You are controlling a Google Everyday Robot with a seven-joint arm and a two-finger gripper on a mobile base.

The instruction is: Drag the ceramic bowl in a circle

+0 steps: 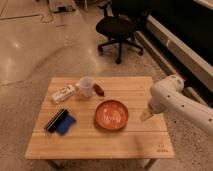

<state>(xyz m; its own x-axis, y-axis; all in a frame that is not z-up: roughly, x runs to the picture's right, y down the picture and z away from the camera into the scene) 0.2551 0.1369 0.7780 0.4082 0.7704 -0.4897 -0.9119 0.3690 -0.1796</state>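
The ceramic bowl (112, 114) is wide, shallow and orange-red with pale streaks inside. It sits on the wooden table (100, 145), right of centre. My gripper (145, 115) hangs at the end of the white arm (172, 100), just right of the bowl and apart from it, low over the table's right side.
A small white cup (85, 87) stands at the back of the table with a small red object (99, 89) beside it and a white packet (63, 93) to its left. A black and blue item (60, 122) lies front left. A black office chair (119, 27) stands behind the table.
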